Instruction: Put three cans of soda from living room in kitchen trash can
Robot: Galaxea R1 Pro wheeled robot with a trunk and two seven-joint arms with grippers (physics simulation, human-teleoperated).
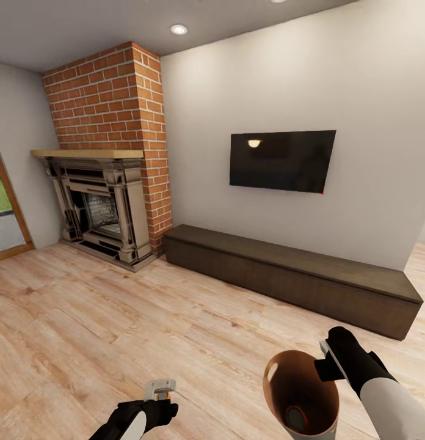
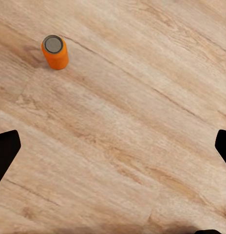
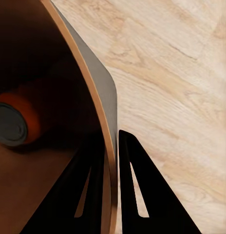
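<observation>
An orange can of soda stands upright on the light wood floor, well away from my left gripper, whose fingers are spread wide open with nothing between them. In the head view my left gripper hangs low over the floor. My right gripper is shut on the rim of the tash can, which hangs tilted above the floor, copper-brown inside. In the right wrist view the gripper pinches the bin wall. Another orange can of soda lies at the bin's bottom.
This is the living room: a red-brick fireplace at the left, a wall TV, and a long low dark cabinet along the wall. Open wood floor spreads ahead. A glass door shows at the far left.
</observation>
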